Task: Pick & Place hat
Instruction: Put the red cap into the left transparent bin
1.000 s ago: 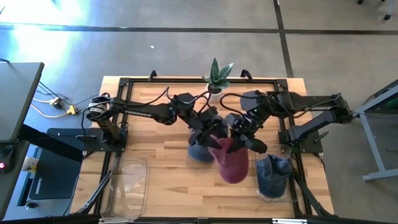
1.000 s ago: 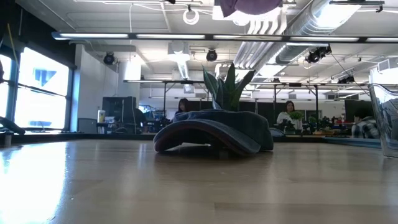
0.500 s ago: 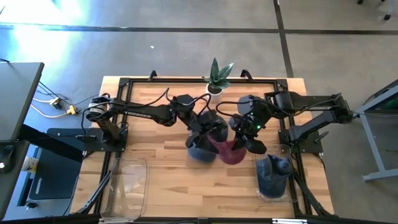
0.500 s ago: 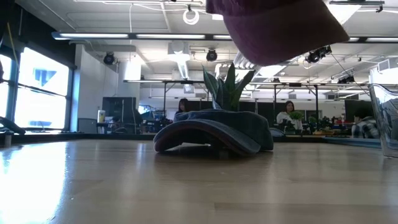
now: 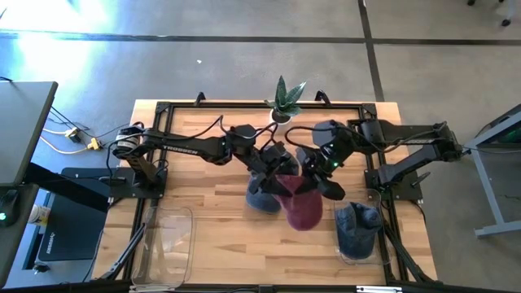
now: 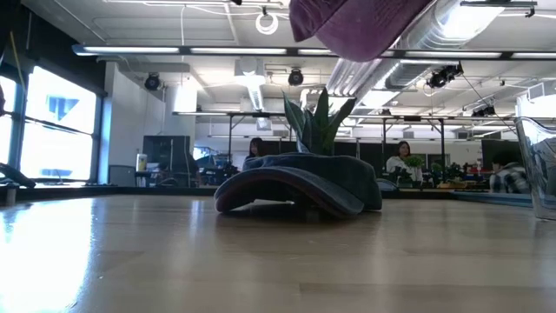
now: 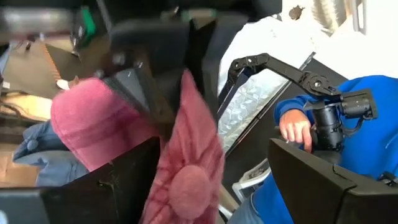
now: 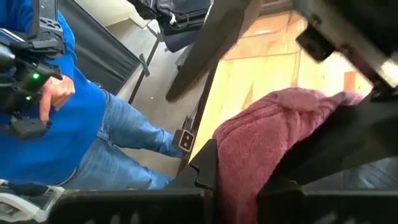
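A maroon hat hangs in the air between the two grippers over the table's middle. In the low view the maroon hat shows at the top, clear of the table. My right gripper is shut on it. My left gripper is open beside it. In its wrist view the hat's crown with the button lies between the spread fingers of my left gripper. A blue hat rests on its brim and rim on the wood, below the maroon one. My right gripper pinches the maroon hat's cloth between its two fingers, at the hat's upper edge, away from the crown button. The hat is lifted clear and hangs below the fingers, brim downward and slack.
A clear bin at the near right holds another blue hat. An empty clear bin stands at the near left. A potted plant sits at the far edge. A person in blue stands beside the table.
The maroon hat, held in the air, dropped lower into the low view and then rose a little. Seen from above it has bunched up shorter than a second ago. The blue hat on the table has stayed put.
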{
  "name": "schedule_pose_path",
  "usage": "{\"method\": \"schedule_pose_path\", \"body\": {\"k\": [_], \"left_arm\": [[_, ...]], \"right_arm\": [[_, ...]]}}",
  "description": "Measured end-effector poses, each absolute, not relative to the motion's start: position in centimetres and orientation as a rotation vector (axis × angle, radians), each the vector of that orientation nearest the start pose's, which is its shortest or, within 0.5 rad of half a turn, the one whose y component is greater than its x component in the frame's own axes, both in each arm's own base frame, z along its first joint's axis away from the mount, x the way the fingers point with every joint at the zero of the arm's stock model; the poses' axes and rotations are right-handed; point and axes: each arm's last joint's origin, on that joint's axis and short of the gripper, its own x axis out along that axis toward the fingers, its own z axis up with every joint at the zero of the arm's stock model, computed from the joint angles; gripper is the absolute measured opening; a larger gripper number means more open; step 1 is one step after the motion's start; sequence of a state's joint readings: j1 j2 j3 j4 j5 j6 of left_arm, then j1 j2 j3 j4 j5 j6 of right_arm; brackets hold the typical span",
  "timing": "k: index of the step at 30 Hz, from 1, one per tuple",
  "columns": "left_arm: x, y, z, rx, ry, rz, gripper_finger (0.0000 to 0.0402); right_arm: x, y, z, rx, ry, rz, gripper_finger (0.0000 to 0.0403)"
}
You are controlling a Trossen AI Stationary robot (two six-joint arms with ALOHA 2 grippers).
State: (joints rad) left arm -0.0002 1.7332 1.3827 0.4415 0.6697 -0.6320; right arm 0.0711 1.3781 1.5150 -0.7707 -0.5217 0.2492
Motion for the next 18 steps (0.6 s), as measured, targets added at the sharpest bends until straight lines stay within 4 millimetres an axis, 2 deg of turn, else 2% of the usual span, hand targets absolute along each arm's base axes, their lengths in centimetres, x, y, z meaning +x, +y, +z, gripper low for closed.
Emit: {"method": "schedule_pose_path", "body": {"k": [4, 7, 18], "left_arm": [[40.35, -1.81, 34.42, -0.578, 0.129, -0.673, 0.0284], [40.35, -1.78, 34.36, -0.563, 0.129, -0.672, 0.0253], [40.34, -1.80, 34.19, -0.536, 0.139, -0.676, 0.0053]], "right_arm": [[27.68, 3.43, 40.02, 0.372, 0.700, 0.495, 0.0006], [27.64, 3.43, 39.97, 0.374, 0.706, 0.494, 0.0003], [27.56, 3.70, 39.93, 0.386, 0.719, 0.507, 0.0016]]}}
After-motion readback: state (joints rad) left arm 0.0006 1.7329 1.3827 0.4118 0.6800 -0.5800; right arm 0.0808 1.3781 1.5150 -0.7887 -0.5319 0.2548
